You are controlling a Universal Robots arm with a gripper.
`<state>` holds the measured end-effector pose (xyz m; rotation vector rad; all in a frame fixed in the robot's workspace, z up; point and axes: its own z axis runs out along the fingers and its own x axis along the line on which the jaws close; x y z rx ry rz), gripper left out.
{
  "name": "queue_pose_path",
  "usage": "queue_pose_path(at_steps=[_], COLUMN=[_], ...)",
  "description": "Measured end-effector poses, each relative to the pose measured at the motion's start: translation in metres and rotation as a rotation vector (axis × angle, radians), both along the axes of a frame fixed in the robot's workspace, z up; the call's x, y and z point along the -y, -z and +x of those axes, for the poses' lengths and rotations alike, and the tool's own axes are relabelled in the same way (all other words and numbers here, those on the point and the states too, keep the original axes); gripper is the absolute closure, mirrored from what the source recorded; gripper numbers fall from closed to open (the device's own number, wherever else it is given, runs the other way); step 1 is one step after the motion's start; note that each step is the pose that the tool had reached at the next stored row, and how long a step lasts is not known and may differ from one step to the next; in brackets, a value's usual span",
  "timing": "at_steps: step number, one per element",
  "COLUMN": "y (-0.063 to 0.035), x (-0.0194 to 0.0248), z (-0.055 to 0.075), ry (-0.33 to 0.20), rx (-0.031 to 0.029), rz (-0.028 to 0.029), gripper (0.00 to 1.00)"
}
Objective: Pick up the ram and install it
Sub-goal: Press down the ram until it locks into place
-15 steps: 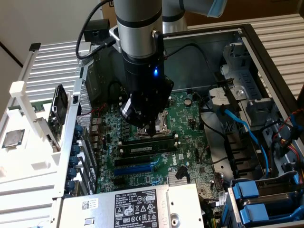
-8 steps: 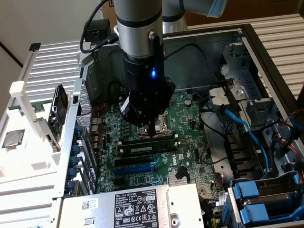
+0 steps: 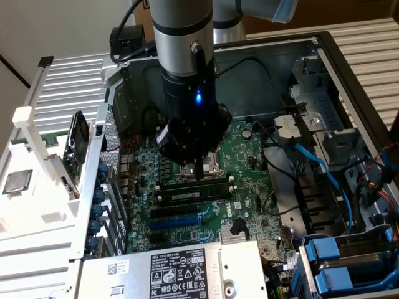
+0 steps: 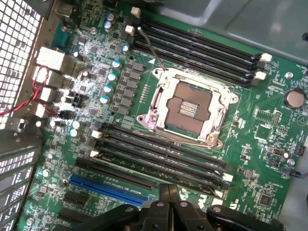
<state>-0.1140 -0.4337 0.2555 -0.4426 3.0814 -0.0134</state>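
An open computer case (image 3: pixel 349 56) lies on its side, and a green motherboard (image 3: pixel 249 180) fills its floor. The robot arm (image 3: pixel 184 56) reaches straight down into the case, its dark wrist section showing a small blue light. The pincer (image 3: pixel 199 169) hangs low over the middle of the board, just above the processor socket (image 4: pixel 187 108), whose metal frame stands open around bare contacts. The pincer's tips appear drawn close together with nothing visible between them; in the wrist view its black fingers show at the bottom middle.

The ram (image 3: pixel 190 193), a long dark stick with a white sticker, sits lengthwise in a memory slot just beside the socket, on the side toward the blue expansion slot (image 3: pixel 177 221). The pincer is right above it but apart from it. In the wrist view the long black slots (image 4: pixel 159 156) near the socket run in parallel rows, and which one carries the stick is hard to tell there.

A power supply (image 3: pixel 181 271) with a label lies at the near edge of the case. Blue cables (image 3: pixel 327 180) run along the exterior view's right. On the white rack (image 3: pixel 31 149) at the exterior view's left rests a square silver-topped chip (image 3: pixel 15 182).
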Motion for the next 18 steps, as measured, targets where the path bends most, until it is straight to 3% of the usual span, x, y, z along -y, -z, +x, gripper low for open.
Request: queue_pose_path(at_steps=[11,18], y=[0.0000,0.0000], x=[0.0000,0.0000], z=[0.0000,0.0000], ry=[0.160,0.169], rx=[0.0000,-0.0001], rz=[-0.0001,0.0003], gripper=[0.89,0.89])
